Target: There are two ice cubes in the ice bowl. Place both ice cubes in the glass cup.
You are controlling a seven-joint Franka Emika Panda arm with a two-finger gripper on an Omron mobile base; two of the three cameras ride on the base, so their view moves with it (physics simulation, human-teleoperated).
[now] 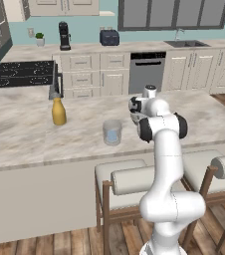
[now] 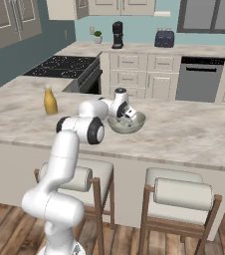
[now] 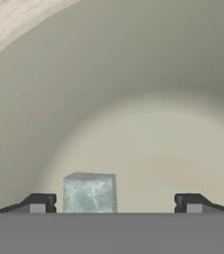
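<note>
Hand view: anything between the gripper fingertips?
Yes, in the hand view an ice cube sits on the ice bowl floor between the open fingertips, nearer that one.

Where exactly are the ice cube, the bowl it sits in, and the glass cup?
ice cube point(image 3: 90, 192), hand view, middle of its front face.
ice bowl point(image 2: 140, 120), right base view, right rim.
glass cup point(image 1: 112, 132), left base view, middle of its side wall.

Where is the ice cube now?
In the hand view, the ice cube sits on the ice bowl floor, between the open jaws, nearer the left fingertip.
</note>
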